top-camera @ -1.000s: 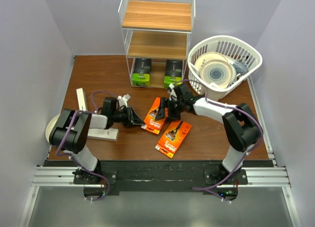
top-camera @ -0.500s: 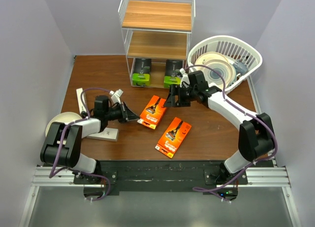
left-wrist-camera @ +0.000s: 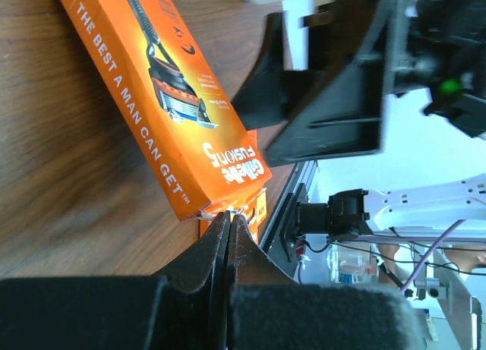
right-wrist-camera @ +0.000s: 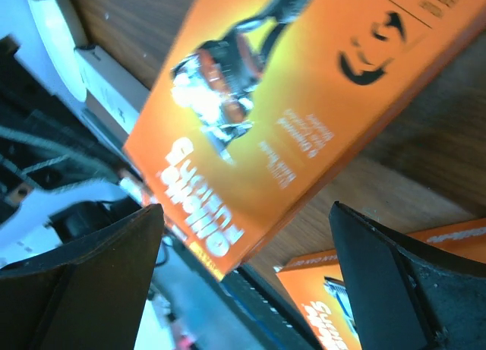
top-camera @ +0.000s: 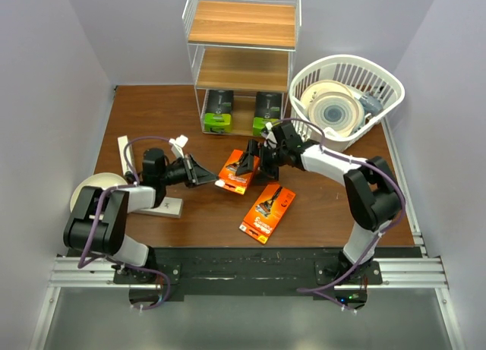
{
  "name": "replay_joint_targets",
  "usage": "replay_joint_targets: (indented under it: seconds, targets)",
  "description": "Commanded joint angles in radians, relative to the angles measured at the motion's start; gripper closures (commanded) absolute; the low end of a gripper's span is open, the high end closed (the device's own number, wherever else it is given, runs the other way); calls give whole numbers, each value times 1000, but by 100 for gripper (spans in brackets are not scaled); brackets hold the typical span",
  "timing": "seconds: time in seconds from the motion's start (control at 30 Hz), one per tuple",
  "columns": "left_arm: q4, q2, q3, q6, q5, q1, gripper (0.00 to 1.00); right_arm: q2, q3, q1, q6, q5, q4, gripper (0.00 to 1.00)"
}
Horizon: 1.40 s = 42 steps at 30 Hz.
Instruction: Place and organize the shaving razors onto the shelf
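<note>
One orange razor card (top-camera: 237, 170) is held up above mid-table by my left gripper, and a second orange card (top-camera: 267, 209) lies nearer the front. My left gripper (top-camera: 202, 175) is shut, its tips (left-wrist-camera: 229, 217) against the first card's near-left corner (left-wrist-camera: 152, 84). My right gripper (top-camera: 257, 157) is open over the card's far end, with the card (right-wrist-camera: 304, 84) between its spread fingers (right-wrist-camera: 244, 209). Two black boxes with lime-green ends (top-camera: 218, 111) (top-camera: 266, 111) stand on the bottom board of the shelf (top-camera: 241, 23). Two slim white boxes (top-camera: 125, 154) (top-camera: 163, 207) lie at the left by my left arm.
A white slotted basket (top-camera: 380, 73) holding cream plates (top-camera: 332, 111) stands right of the shelf, just behind my right arm. Another cream plate (top-camera: 82, 194) lies at the table's left edge under my left arm. Purple walls close in on both sides.
My right gripper pulled back toward the basket, then came down again over the card's far end. My left gripper rose. The card shifted a little up and left.
</note>
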Motion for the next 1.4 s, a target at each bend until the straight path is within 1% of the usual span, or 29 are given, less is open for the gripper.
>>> replay_joint_targets:
  seconds: [0.0,0.17,0.27,0.3,0.4,0.43,0.5,0.53,0.67,0.8,0.9,1.0,1.13,1.3,1.37]
  targets:
    - [125,15,-4,-51,25,3,100,27,10,-3,147,-33,37,5]
    - [185,35,-24,-79,4,-25,100,56,32,-6,213,-47,35,8]
    - [179,54,-12,-68,-5,-50,100,53,38,-5,239,-77,95,15]
    - [165,58,-6,-65,-12,-59,100,50,38,-3,233,-79,105,20]
    - [156,75,22,-53,-15,-74,100,20,27,-5,192,-87,118,27]
    - [152,80,30,-51,-19,-76,100,9,24,-5,154,-85,109,32]
    - [143,80,50,-50,-22,-80,100,-22,13,-5,111,-82,95,38]
    - [139,75,59,-50,-22,-80,100,-34,7,-5,77,-82,86,45]
    - [107,48,71,-31,-24,-83,100,-91,-19,-5,0,-78,63,57]
    - [44,-17,82,-7,-13,-82,100,-152,-8,-5,-58,-78,17,61]
    - [13,-75,106,-16,-7,-82,100,-181,38,-5,-126,-78,-38,64]
    - [-42,-115,188,19,-1,-85,100,-217,96,-5,-196,-81,-86,66]
    - [-78,-115,358,59,8,-88,100,-260,156,-11,-252,-71,-102,68]
    - [-144,-55,563,99,-4,-88,100,-257,208,-26,-256,-55,-79,68]
    - [-145,-13,608,95,-15,-88,100,-232,237,-48,-250,-53,-43,68]
